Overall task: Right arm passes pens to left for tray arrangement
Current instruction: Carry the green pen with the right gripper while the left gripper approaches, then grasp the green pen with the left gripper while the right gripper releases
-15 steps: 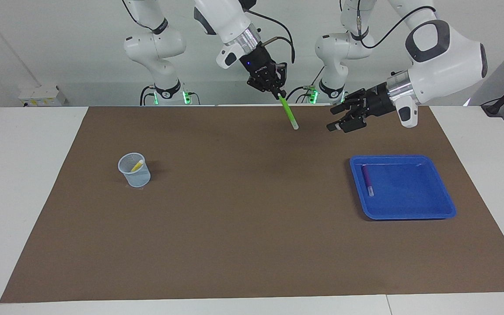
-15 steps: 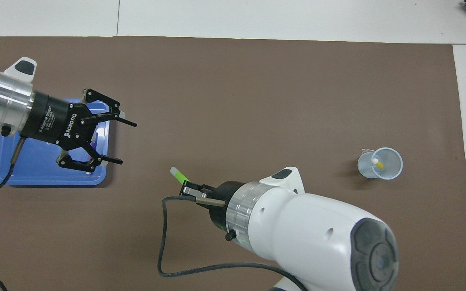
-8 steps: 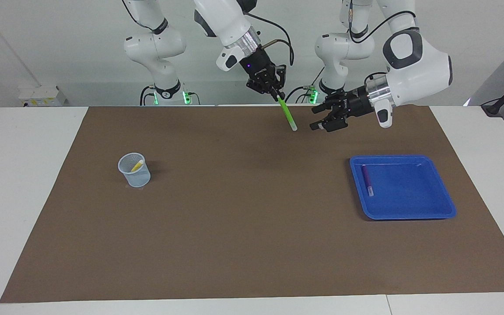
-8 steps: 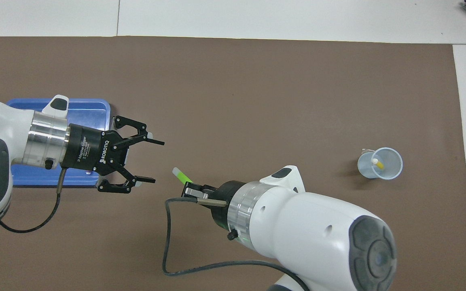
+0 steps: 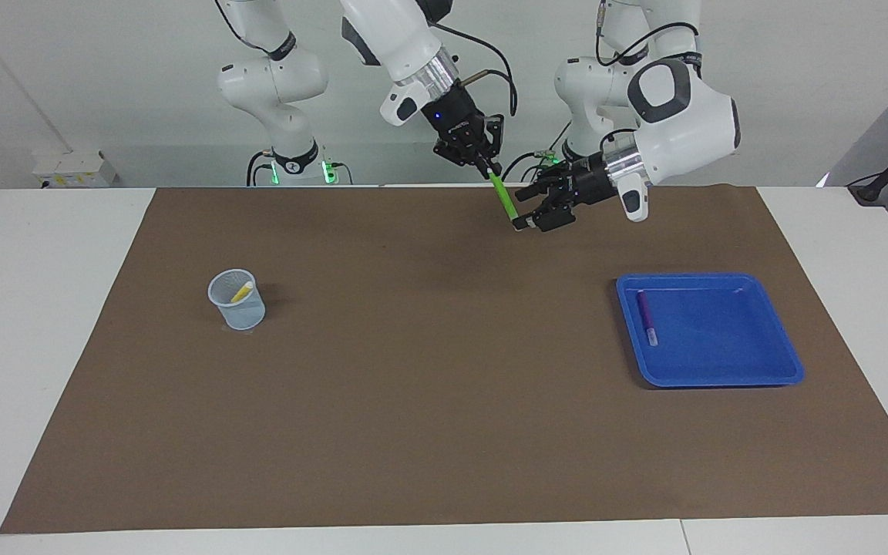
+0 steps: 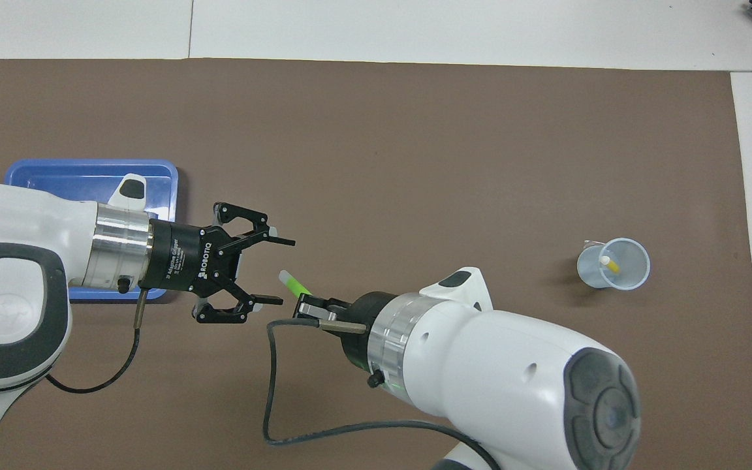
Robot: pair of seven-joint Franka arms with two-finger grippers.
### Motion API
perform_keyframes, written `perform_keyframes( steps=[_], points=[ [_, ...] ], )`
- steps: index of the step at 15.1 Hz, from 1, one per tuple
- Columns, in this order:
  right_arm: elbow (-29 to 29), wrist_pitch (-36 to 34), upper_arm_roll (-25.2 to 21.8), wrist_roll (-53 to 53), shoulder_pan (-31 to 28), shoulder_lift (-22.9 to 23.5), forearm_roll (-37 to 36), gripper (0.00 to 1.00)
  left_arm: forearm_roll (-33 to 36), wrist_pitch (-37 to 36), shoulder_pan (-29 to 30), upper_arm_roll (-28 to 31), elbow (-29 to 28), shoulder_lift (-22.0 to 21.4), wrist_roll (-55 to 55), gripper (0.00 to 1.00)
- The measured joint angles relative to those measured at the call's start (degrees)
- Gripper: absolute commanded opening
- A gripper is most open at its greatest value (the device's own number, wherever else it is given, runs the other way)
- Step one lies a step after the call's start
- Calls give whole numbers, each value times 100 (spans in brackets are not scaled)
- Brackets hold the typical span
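I see my right end effector (image 5: 488, 163) clamping the green pen (image 5: 504, 197) above the mat; my left end effector (image 6: 275, 271) gapes wide around its tip.

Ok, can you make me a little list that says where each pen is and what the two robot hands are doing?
green pen: held up over the mat by the right gripper, slanting down
right gripper: shut on the green pen's upper end
left gripper: open, at the green pen's lower tip, not gripping it
purple pen: lying in the blue tray, by the rim toward the right arm's end
yellow pen: leaning in the plastic cup
blue tray: on the brown mat, toward the left arm's end
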Motion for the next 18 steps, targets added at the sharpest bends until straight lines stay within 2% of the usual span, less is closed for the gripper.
perform_keyframes(
  steps=[5, 8, 12, 14, 15, 16, 18],
  points=[
    [-4, 0, -2, -48, -6, 0, 0, 0, -118, 111, -116, 4, -47, -21, 0, 69],
    [-4, 0, -3, -50, -8, 0, 0, 0, -130, 185, -160, 0, -84, -46, 0, 57],
    [-5, 0, -6, -50, -12, 0, 0, 0, -133, 197, -161, 3, -103, -70, 0, 46],
    [-6, 0, -8, -51, -13, 0, 0, 0, -134, 200, -161, 4, -108, -73, 0, 31],
    [-6, 0, -11, -52, -20, 0, 0, 0, -134, 199, -162, 4, -115, -76, 0, 19],
    [-6, 1, -22, -56, -30, 0, 0, 0, -134, 197, -177, 3, -126, -84, 2, 1],
    [-9, 4, -54, -68, -44, -4, -1, 0, -128, 218, -217, 7, -147, -99, 44, 0]
  ],
)
